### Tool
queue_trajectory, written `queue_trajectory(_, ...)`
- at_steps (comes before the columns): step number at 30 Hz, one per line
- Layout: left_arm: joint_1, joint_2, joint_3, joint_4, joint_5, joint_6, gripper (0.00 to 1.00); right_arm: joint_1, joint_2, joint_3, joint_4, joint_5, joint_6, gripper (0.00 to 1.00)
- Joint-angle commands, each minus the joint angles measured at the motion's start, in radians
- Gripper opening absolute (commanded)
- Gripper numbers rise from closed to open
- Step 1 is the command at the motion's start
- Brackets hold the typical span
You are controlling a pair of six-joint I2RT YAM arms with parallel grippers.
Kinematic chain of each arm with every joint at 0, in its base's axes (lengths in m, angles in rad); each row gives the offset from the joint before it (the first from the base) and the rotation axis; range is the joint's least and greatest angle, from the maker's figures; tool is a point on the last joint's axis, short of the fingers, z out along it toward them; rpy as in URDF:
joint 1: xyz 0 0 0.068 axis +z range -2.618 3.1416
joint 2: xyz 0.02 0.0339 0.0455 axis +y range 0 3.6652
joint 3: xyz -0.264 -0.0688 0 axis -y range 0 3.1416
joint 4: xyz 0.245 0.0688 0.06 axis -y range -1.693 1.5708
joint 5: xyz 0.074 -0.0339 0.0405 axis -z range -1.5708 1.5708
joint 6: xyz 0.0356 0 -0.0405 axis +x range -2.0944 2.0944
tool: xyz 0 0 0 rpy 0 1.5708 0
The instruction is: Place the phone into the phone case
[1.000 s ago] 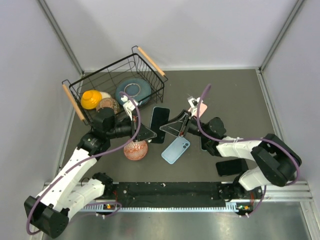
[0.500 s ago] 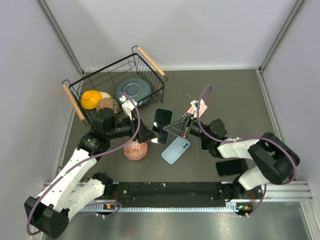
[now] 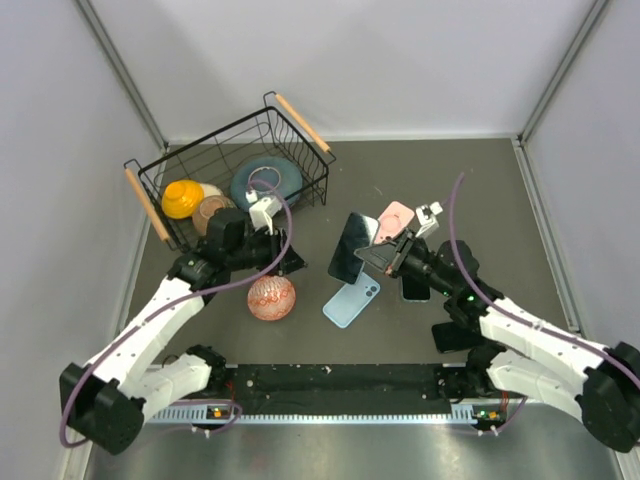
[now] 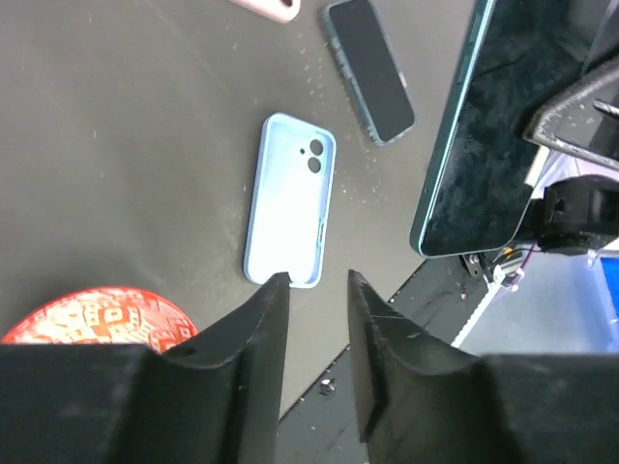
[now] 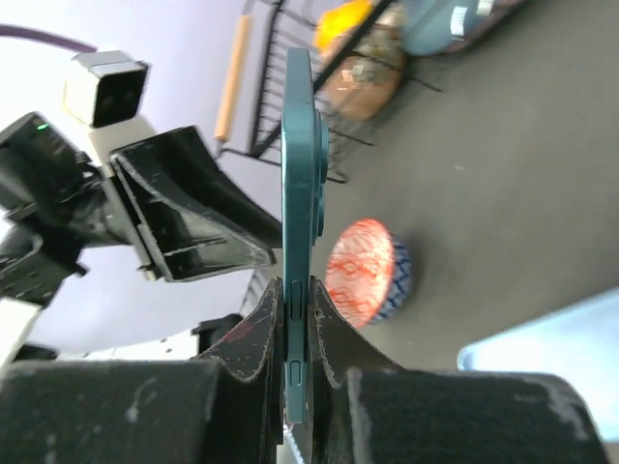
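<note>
**Well, phone's in the air, case waits on the bench**

The light-blue phone case (image 3: 351,300) lies flat on the bench (image 3: 480,190) with nothing in it, and a red patterned bowl (image 3: 271,297) sits just to its left. Whether the case's hollow side faces up, I can't tell from here.

Above and just beyond it, the right claw (image 5: 298,309) is pressed together on the dark teal phone (image 3: 352,248), pinching it by one long edge with its screen facing up, clear of the bench. The left claw (image 4: 315,280) hovers across from it, fingers spread apart and holding nothing, with the case in sight below it.

Further out, a second dark phone (image 4: 372,70) and a pink case (image 3: 397,214) lie on the bench, and at the back-left a wire basket (image 3: 302,122) holds dishes.

So the pickup looks done. My read is that everything else remains: lay the phone flat, line it up over the blue case and press it home, perhaps with the free claw steadying the case.
</note>
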Motion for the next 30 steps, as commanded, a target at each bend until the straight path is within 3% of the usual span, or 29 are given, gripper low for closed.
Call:
queue_trajectory(1, -0.008, 0.080, 0.075, -0.078, -0.078, 0.032, 0.28, -0.002, -0.117, -0.011, -0.325, 0.198, 0.066, 0.00)
queue_trajectory(2, -0.012, 0.115, 0.098, -0.090, -0.079, 0.032, 0.22, 0.001, -0.134, -0.025, -0.337, 0.205, 0.082, 0.00)
queue_trajectory(3, -0.015, 0.134, 0.107, -0.105, -0.092, 0.032, 0.09, 0.009, -0.134, -0.050, -0.348, 0.204, 0.093, 0.00)
queue_trajectory(5, -0.030, 0.177, 0.135, -0.113, -0.110, 0.019, 0.00, 0.021, -0.111, -0.068, -0.362, 0.189, 0.117, 0.00)
queue_trajectory(9, -0.090, 0.247, 0.178, -0.119, -0.228, -0.002, 0.00, 0.072, -0.035, -0.108, -0.324, 0.170, 0.183, 0.00)
queue_trajectory(20, -0.169, 0.475, 0.242, -0.162, -0.340, -0.031, 0.00, 0.149, 0.102, -0.141, -0.257, 0.297, 0.310, 0.00)
queue_trajectory(30, -0.196, 0.545, 0.236, -0.138, -0.348, -0.051, 0.00, 0.149, 0.134, -0.136, -0.290, 0.347, 0.317, 0.00)
